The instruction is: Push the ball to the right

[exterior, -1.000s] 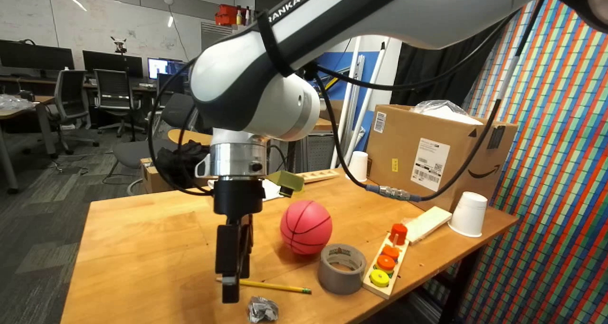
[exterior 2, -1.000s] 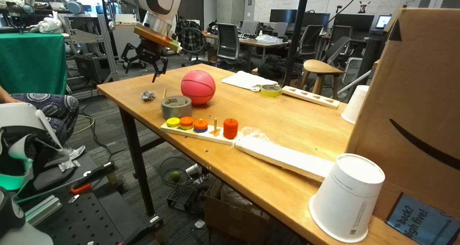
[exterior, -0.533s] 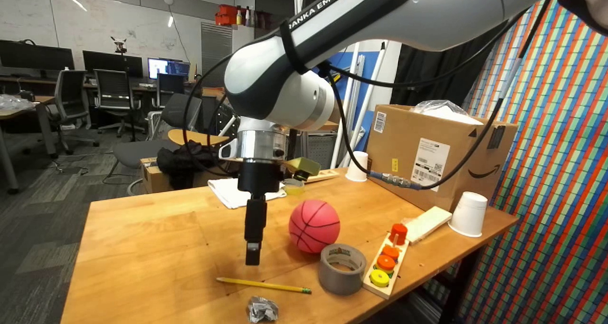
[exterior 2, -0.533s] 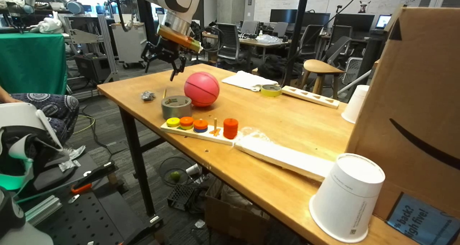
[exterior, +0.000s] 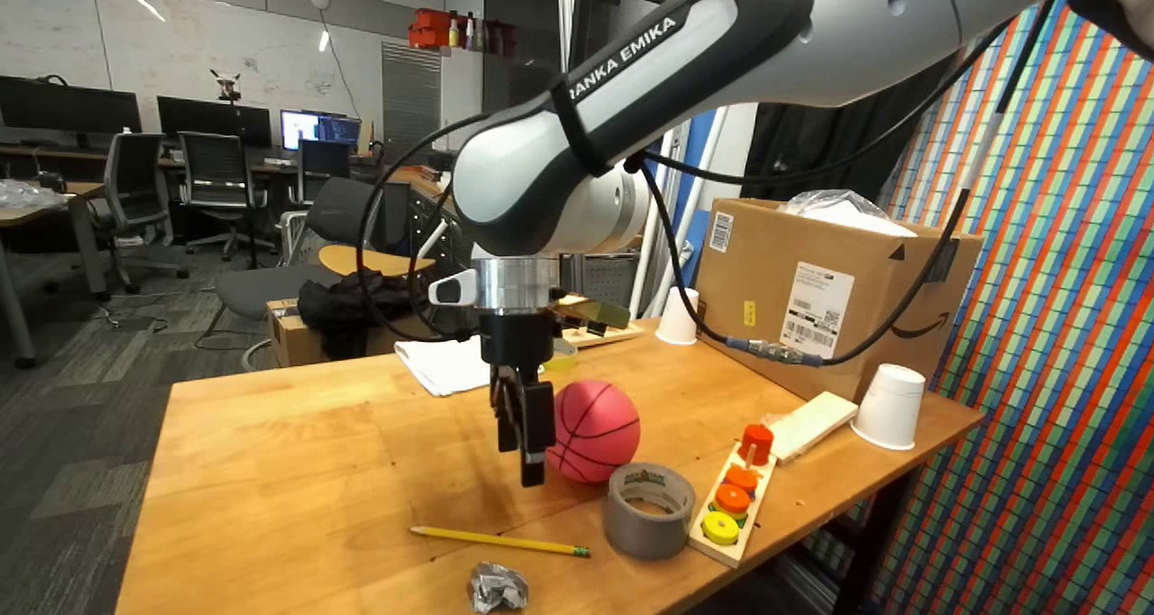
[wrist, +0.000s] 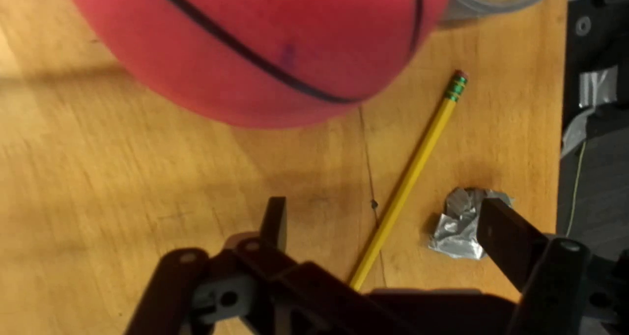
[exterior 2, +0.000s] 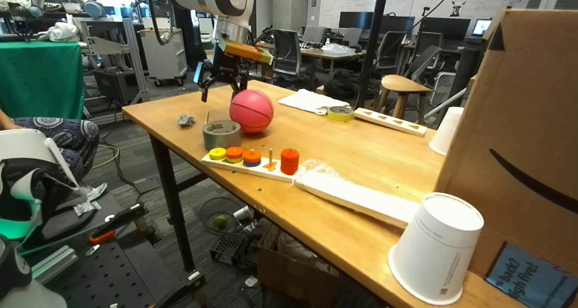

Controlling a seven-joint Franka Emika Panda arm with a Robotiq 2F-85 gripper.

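Hanging over the wooden counter (exterior: 297, 471), a black end effector (wrist: 385, 217) with fingers spread well apart and pointing down. Just beside it, the ball (exterior: 595, 432), reddish-pink with thin dark seams, resting on the counter close to the grey tape roll (exterior: 645, 536). Overlaps the fingers in both exterior views; hard to say from these angles whether touching (clear of both fingertips (wrist: 274, 222) in the wrist view, though with part of the ball out of frame there). Between the parted fingertips in the wrist view, a yellow pencil (wrist: 406, 181) lying flat, and to its right a crumpled silver scrap (wrist: 457, 227), partly hidden by a fingertip. Near the tape roll, a wooden peg board (exterior 2: 274, 173) bearing red, orange and yellow discs (exterior 2: 289, 162). Farther along, an upside-down white cup (exterior 2: 435, 249) just beside a large cardboard box (exterior 2: 528, 118). Toward the back edge in an exterior view, a white cloth (exterior: 442, 370).
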